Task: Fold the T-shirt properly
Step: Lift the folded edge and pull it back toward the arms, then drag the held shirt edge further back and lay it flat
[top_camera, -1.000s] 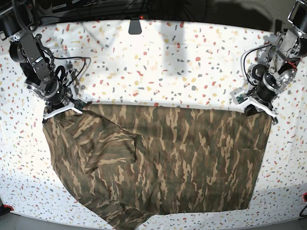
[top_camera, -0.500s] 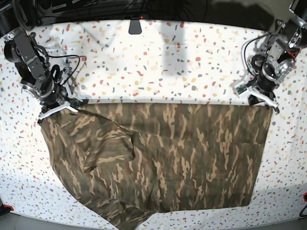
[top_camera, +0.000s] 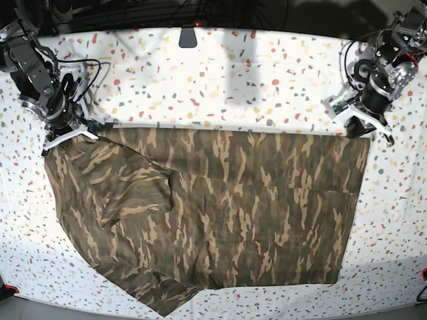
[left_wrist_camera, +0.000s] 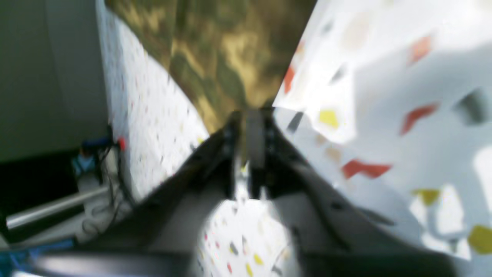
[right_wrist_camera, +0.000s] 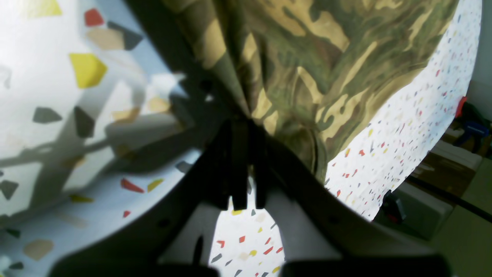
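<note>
The T-shirt [top_camera: 207, 213] lies spread on the speckled table [top_camera: 227, 87], reaching away from both grippers toward the near edge. The right gripper [top_camera: 70, 135] is clamped on one far corner, cloth bunched between its jaws. The left gripper [top_camera: 365, 128] sits at the other corner — too blurred to tell whether it grips

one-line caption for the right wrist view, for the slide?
Right pincer shut on a bunched corner of the camouflage T-shirt, held above the speckled table.
</note>
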